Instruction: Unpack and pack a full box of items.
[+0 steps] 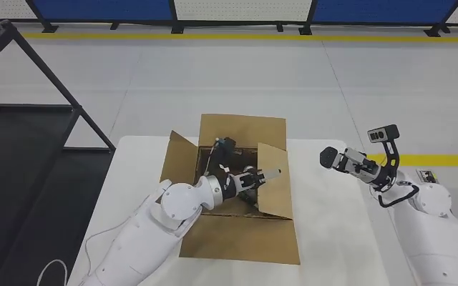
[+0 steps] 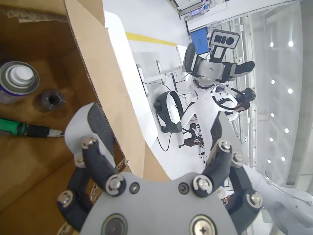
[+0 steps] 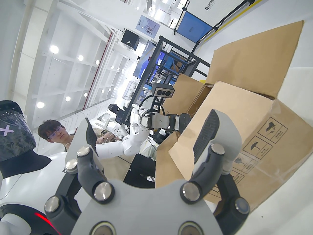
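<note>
Box [image 1: 240, 239] open mid-table, flaps up. Left gripper [image 2: 156, 121] wide, fingers straddling the right flap [image 2: 110, 86], one inside, one outside. On the box floor: can [image 2: 18, 79], metal sleeve [image 2: 50, 99], green-handled tool [image 2: 14, 127]. Right gripper [image 3: 149, 125] also wide, empty, beside the box.

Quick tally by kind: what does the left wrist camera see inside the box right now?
Metal can with white cap: 1
Short metal sleeve: 1
Green-handled screwdriver: 1
Total: 3, all on the floor of the cardboard box.
</note>
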Controlling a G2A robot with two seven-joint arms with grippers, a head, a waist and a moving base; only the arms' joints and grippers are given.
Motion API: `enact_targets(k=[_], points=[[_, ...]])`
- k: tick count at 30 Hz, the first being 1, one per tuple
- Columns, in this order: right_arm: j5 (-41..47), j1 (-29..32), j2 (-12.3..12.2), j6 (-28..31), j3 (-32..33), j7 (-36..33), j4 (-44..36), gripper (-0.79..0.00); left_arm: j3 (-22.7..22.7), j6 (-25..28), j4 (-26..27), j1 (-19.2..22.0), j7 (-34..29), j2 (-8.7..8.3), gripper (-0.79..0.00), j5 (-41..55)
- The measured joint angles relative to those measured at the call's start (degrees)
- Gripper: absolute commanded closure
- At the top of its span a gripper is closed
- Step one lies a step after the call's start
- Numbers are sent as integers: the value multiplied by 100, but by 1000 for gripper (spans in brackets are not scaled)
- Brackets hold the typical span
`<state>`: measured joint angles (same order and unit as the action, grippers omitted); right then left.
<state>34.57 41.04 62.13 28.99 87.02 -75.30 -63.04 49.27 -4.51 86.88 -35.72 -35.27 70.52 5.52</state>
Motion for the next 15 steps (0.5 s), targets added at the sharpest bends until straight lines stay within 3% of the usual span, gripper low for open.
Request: enact_targets(k=[9,15], points=[[305,699,-264,-293,327,-295,-1170,-785,-175,266,-74,241,235,189,-785,238],[324,974,-380,-411,538,-412,-1404,-785,-424,390,-317,487,273,359,-785,452]])
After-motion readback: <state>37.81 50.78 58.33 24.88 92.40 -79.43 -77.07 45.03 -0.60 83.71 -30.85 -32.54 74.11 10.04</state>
